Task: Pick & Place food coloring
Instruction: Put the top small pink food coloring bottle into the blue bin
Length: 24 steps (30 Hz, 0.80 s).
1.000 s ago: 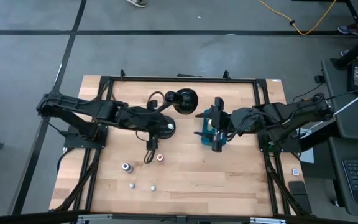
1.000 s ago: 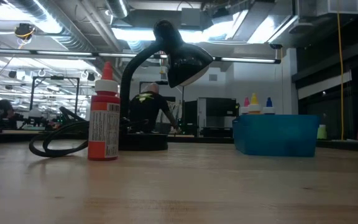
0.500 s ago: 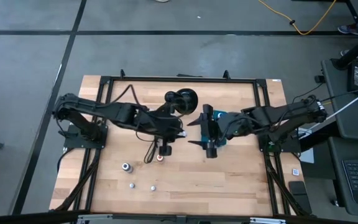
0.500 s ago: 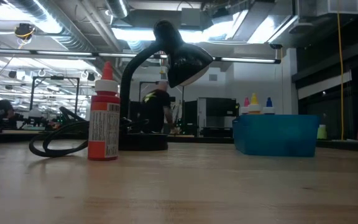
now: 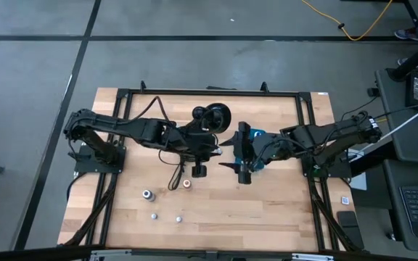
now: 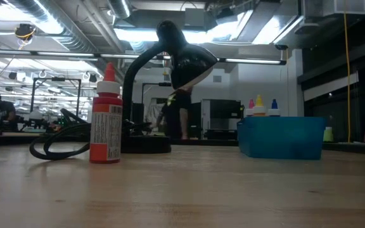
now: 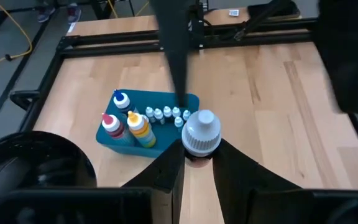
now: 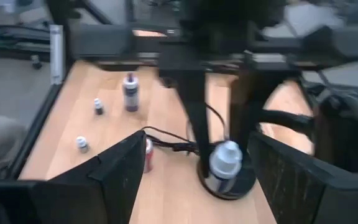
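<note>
My left gripper (image 7: 199, 163) (image 5: 212, 151) hangs above the middle of the table, shut on a small food coloring bottle with a white cap (image 7: 201, 132) (image 8: 224, 162). Facing it from the right, my right gripper (image 8: 197, 186) (image 5: 229, 154) stands open, its fingers apart on either side of the bottle's line and touching nothing. Beyond the bottle lies the teal box (image 7: 120, 134) (image 6: 282, 136), with several more bottles standing in it. A red bottle (image 6: 107, 117) (image 5: 186, 183) stands upright on the table near the left gripper. My left gripper pinches the bottle just below its white cap (image 7: 197, 155) between its two fingers, one on each side. The bottle stands upright in the hold, cap up, lifted clear of the table. Its body shows below the fingers.
A black desk lamp (image 5: 210, 118) (image 6: 170, 57) stands at the far middle, its cord (image 5: 174, 177) trailing over the table. Three small bottles (image 5: 147, 194) (image 5: 153, 215) (image 5: 178, 217) stand near the front left. The wood in front of the box is bare.
My left gripper has carried the bottle toward the table's right, closer to the right gripper and the box, holding it upright. My right gripper has come off the box toward the table's left to face it, fingers apart throughout.
</note>
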Each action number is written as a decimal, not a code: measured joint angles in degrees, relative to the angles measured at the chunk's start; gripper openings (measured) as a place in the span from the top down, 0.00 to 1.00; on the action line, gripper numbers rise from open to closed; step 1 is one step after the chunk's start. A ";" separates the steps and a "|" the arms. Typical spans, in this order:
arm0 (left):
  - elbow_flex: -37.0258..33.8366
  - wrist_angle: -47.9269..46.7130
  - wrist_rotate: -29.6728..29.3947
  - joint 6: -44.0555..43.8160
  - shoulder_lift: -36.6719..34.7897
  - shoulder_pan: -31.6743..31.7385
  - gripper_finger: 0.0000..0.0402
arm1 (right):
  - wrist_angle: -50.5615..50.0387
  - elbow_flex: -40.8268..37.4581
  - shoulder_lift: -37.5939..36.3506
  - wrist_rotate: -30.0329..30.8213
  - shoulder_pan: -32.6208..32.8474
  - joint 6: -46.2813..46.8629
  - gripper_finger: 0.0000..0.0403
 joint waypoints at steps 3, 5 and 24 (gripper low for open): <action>0.01 0.04 0.00 0.15 0.00 0.13 0.83 | 0.19 -0.91 0.00 2.14 0.00 1.65 0.29; 0.01 0.09 0.00 0.32 0.00 0.12 0.83 | -0.40 -1.11 0.08 2.26 -0.04 1.89 0.29; 0.01 -0.24 2.47 2.33 0.00 -1.52 0.83 | -0.70 -1.11 1.09 2.70 -0.44 2.28 0.44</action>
